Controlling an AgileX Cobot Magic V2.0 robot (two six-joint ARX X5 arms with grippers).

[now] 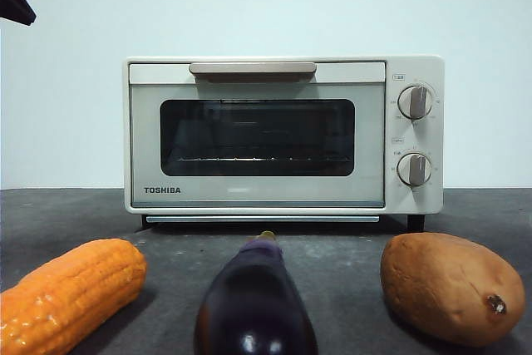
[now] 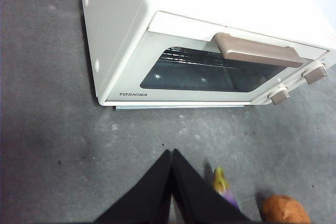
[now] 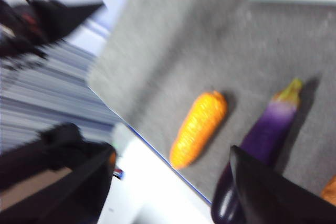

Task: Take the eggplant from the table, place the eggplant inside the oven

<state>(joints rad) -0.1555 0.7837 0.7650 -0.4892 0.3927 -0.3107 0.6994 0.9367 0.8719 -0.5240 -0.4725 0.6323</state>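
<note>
The glossy dark purple eggplant (image 1: 253, 305) lies on the grey table (image 1: 332, 255) in front of the oven, stem toward it. The cream Toshiba oven (image 1: 283, 135) stands with its glass door closed. My left gripper (image 2: 171, 154) hangs shut and empty above the table before the oven; past its jaws the eggplant's stem end (image 2: 222, 183) and the sweet potato show. My right gripper (image 3: 170, 153) is open and high above the table's front edge. In its blurred view the eggplant (image 3: 265, 132) lies beside one jaw, untouched. Black arm tips sit at the top corners of the front view.
An orange corn cob (image 1: 71, 297) lies left of the eggplant and a brown sweet potato (image 1: 453, 288) lies to its right. The corn cob (image 3: 199, 127) lies near the table's front edge. The sweet potato (image 2: 284, 211) also shows in the left wrist view.
</note>
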